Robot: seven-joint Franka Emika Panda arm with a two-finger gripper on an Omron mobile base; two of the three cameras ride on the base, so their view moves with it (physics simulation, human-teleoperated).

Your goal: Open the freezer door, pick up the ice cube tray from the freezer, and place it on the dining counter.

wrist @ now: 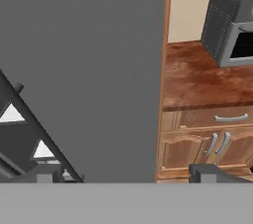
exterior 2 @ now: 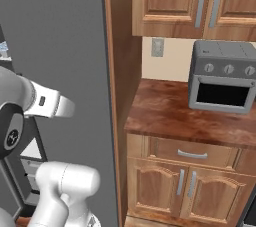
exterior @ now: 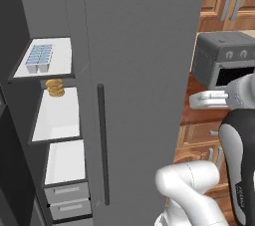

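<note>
With the freezer (exterior: 55, 120) standing open, the claw (wrist: 126, 174), spread wide and empty, faces the plain grey fridge door (wrist: 99, 70), so it should swing well left and up to the ice cube tray (exterior: 39, 56) on the top shelf.

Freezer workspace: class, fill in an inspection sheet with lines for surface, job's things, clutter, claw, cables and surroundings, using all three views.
Surface: white shelves inside the freezer; a reddish wood-topped cabinet stands to the right.
Job's things: the freezer stands open; the ice cube tray lies flat on the top shelf, untouched.
Clutter: a stack of round golden-brown food at the back of the shelf below the tray; two grey drawers at the bottom.
Claw: open, holding nothing, facing the plain grey door, not the shelves.
Cables: nothing seen.
Surroundings: grey toaster oven on the cabinet, wall outlet, wooden upper cupboards.
</note>
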